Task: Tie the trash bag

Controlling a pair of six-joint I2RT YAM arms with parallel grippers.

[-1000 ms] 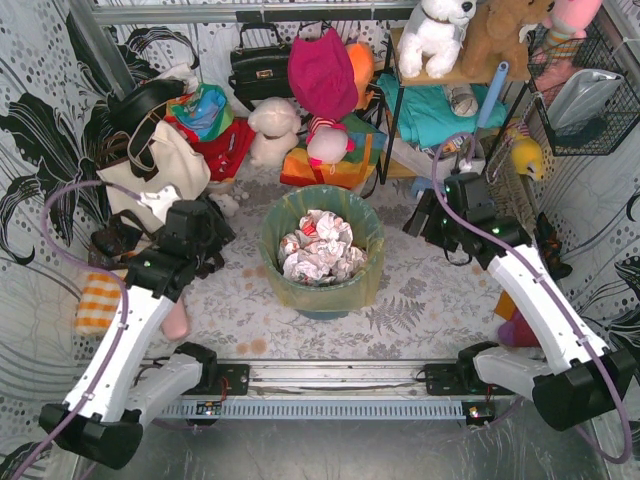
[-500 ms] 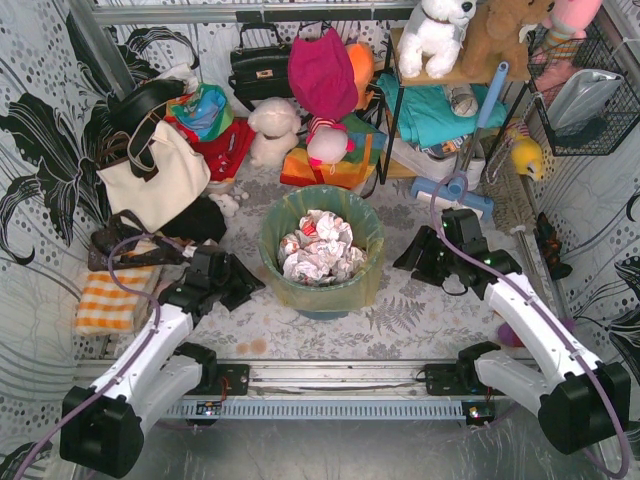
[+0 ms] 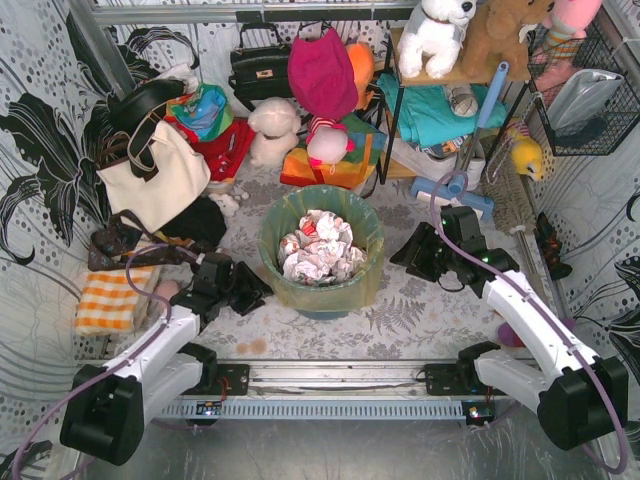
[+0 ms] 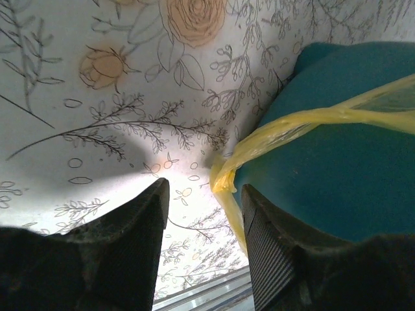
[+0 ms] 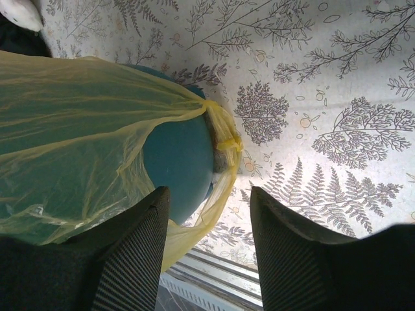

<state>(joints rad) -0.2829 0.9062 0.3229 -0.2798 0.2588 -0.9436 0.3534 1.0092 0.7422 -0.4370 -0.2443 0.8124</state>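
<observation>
The trash bag, thin yellow-green plastic with crumpled white-and-red paper inside, lines a teal bucket in the middle of the floral mat. My left gripper sits low at the bucket's left side. In the left wrist view it is open, and a hanging yellow bag strip runs down close to the right finger, beside the bucket wall. My right gripper is at the bucket's right side. It is open too, with the bag's knotted loop dangling just ahead of the fingers over the bucket.
A cream tote and an orange checked cloth lie to the left. Plush toys, bags and a shelf crowd the back, with a blue mop at the back right. A metal rail runs along the near edge.
Both arms came down and in toward the bucket, the left one from beside the tote to the bucket's left foot. Both sets of jaws have narrowed somewhat.
</observation>
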